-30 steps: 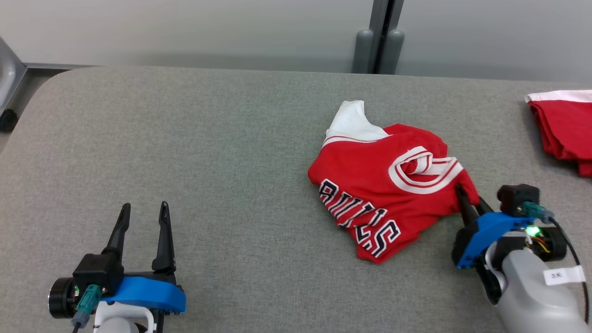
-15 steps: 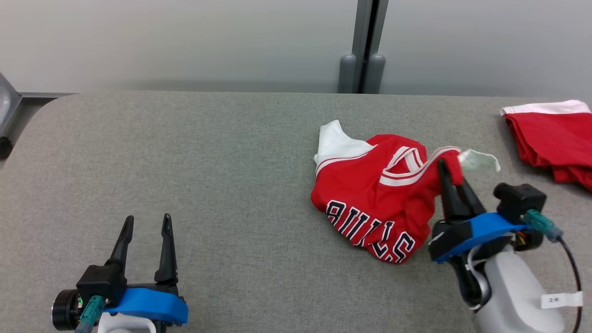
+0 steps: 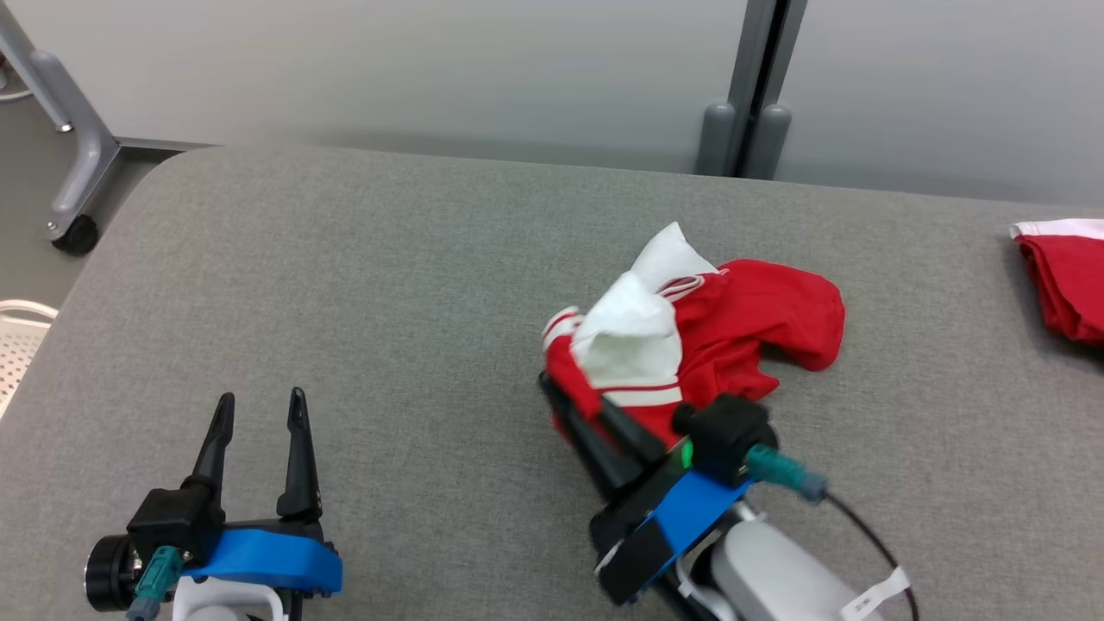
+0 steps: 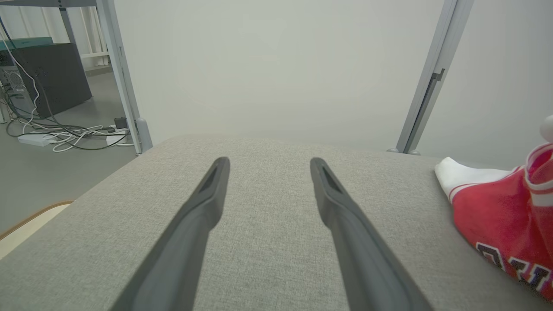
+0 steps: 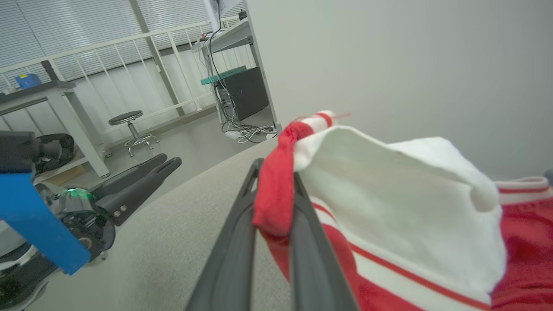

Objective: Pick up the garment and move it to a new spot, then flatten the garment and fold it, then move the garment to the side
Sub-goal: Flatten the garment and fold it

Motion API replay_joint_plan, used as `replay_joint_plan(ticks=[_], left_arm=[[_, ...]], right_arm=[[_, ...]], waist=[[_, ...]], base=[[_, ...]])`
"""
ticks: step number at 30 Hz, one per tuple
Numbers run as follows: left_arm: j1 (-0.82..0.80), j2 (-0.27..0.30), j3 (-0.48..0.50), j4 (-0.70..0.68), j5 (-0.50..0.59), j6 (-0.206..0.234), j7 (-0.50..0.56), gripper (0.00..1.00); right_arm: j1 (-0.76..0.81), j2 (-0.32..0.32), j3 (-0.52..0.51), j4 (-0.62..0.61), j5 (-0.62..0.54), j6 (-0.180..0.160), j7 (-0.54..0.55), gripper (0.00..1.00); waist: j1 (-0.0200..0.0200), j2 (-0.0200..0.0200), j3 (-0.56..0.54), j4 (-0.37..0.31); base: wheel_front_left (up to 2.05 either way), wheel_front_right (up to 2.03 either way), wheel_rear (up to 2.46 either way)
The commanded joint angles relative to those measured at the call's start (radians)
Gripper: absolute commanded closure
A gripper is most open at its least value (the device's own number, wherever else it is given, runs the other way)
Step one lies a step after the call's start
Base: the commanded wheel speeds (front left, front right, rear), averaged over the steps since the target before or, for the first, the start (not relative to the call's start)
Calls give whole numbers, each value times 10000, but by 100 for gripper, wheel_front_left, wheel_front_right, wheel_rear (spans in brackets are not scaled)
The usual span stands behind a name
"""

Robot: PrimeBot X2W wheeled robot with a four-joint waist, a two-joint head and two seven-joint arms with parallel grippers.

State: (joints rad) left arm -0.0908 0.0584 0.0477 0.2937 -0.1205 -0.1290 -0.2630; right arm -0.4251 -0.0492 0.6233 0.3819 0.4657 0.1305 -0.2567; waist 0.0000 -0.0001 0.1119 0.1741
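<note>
Item: a crumpled red-and-white sports jersey garment point(image 3: 759, 323) with striped trim and dark lettering. Location: on the grey fabric-covered surface point(image 3: 345, 302), right of its middle and roughly halfway between the far and near edges. Condition: bunched in a heap, with a white panel folded over the red body and most of the cloth resting on the surface. Progress, as judged: the first stage, picking up and moving, appears to be in hand, since a hold is made but the garment is not lifted clear. Nothing shows a new spot reached. Flattening, folding and the move to the side are all left to do. Right gripper point(image 3: 552, 388): at the garment's left, near-side edge, with its long dark fingers pressed close together and pinching a fold of red trimmed cloth. In the right wrist view the fold sits between the fingers just below their tips, and the white panel drapes from it to the right. Left gripper point(image 3: 261, 397): fingers spread wide and holding nothing, near the surface's near-left corner, well apart from the garment, whose white end shows at the right edge of the left wrist view. Also present: a second red cloth with a white band point(image 3: 1065, 285), at the surface's right edge, apart from the jersey.
</note>
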Motion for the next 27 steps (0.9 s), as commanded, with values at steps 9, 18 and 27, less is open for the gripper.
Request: replay_joint_plan(ticks=[9, 18, 27], left_arm=[[-358, -43, -32, 105, -117, -23, -23, 0], [-310, -73, 107, 159, -161, -6, -23, 0], [-20, -68, 334, -9, -51, 28, -23, 0]], right_arm=[[-294, -27, 4367, 1033, 598, 5, -80, 100], [-596, -29, 5132, 1446, 765, 4, -91, 0], [10, -57, 957, 802, -1012, 5, -93, 0]], waist=[[0, 1, 334, 469], [0, 1, 236, 168], [0, 1, 70, -504]], base=[[0, 0, 0], [0, 0, 0], [0, 0, 0]])
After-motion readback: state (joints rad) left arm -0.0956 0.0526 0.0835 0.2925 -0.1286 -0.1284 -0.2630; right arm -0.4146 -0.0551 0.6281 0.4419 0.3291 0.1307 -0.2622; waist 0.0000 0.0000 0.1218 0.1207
